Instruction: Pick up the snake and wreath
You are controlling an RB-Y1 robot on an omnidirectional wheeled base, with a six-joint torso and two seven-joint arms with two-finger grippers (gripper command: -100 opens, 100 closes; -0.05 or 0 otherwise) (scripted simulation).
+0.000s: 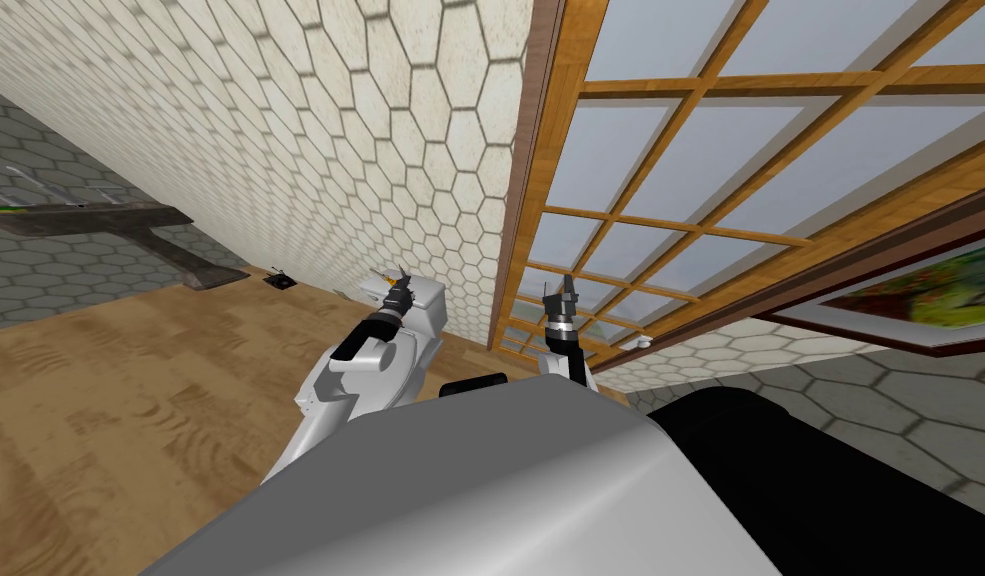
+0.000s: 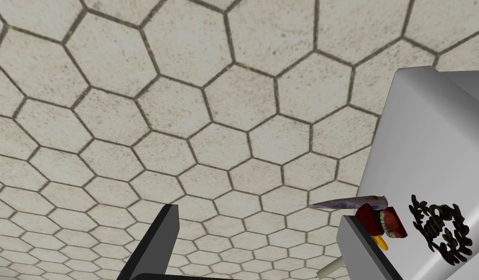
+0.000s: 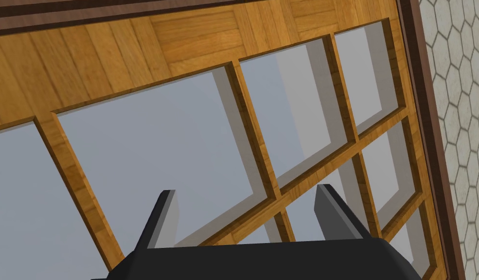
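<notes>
Now left gripper [image 2: 258, 214] spread; snake [image 2: 390, 222] beside one finger, wreath [image 2: 440, 231] beyond; right gripper [image 3: 243, 193] spread.

A room in a home: cream hexagon-tiled wall [image 1: 280, 130], wood-plank floor [image 1: 100, 400], a large wooden-framed window [image 1: 670, 190] with many panes, and a colourful framed picture [image 1: 930, 285] beside it.

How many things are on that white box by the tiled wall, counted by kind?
Snake: 1
Wreath: 1
Total: 2, both on the white box, with the snake at its edge next to the wreath.
</notes>
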